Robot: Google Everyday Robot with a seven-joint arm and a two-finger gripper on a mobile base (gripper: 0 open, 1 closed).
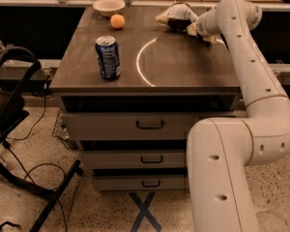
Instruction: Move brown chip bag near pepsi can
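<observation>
The brown chip bag (175, 15) lies at the far right of the dark tabletop (183, 62), wrinkly, with tan ends and a pale panel. My gripper (196, 26) is at the bag's right end, at the tip of the white arm (246, 57) that reaches in from the right; the wrist hides where it meets the bag. The pepsi can (108, 57) stands upright near the front left of the tabletop, well apart from the bag.
A small orange fruit (117, 21) and a white bowl (109, 6) sit at the far left of the tabletop. Drawers (150, 124) are below the top. A black stand and cables (19, 129) are on the floor to the left.
</observation>
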